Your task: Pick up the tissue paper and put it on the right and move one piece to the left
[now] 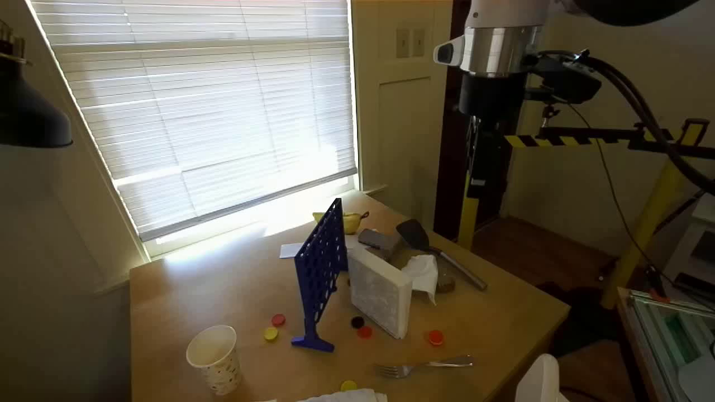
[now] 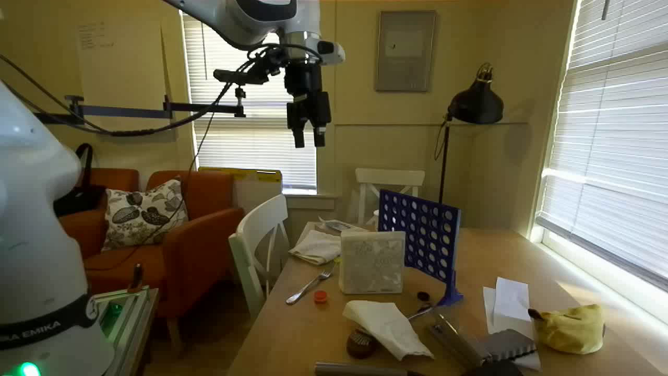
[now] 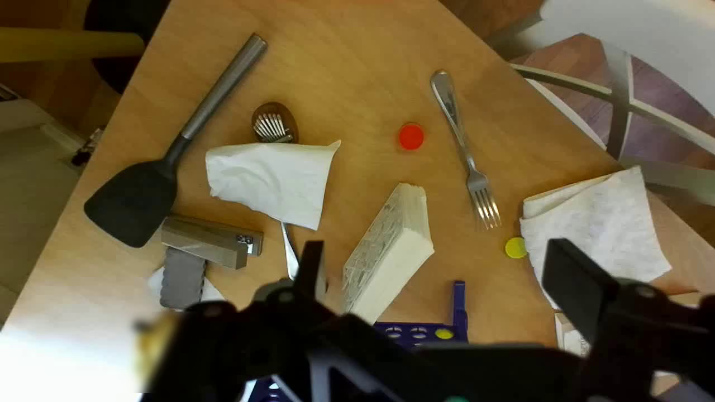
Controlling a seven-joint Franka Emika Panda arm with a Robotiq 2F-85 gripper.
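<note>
The tissue paper (image 2: pixel 372 262) is a thick white bundle standing on its edge beside the blue grid frame (image 2: pixel 420 230); it also shows in the wrist view (image 3: pixel 391 268). One piece (image 3: pixel 273 178), a single wrinkled white sheet, lies partly over a small brown object with metal tines (image 3: pixel 272 124); in an exterior view the sheet (image 2: pixel 389 326) droops onto the table. My gripper (image 2: pixel 309 142) hangs high above the table, pointing down, well apart from both. In the wrist view its fingers (image 3: pixel 309 268) are spread wide with nothing between them.
A black spatula (image 3: pixel 134 201), a stapler (image 3: pixel 212 240) and a yellow pouch (image 2: pixel 569 329) lie around the sheet. Across the table are a fork (image 3: pixel 466 151), a folded white cloth (image 3: pixel 597 223), loose discs and a paper cup (image 1: pixel 215 357). A white chair (image 2: pixel 261 245) stands against the edge.
</note>
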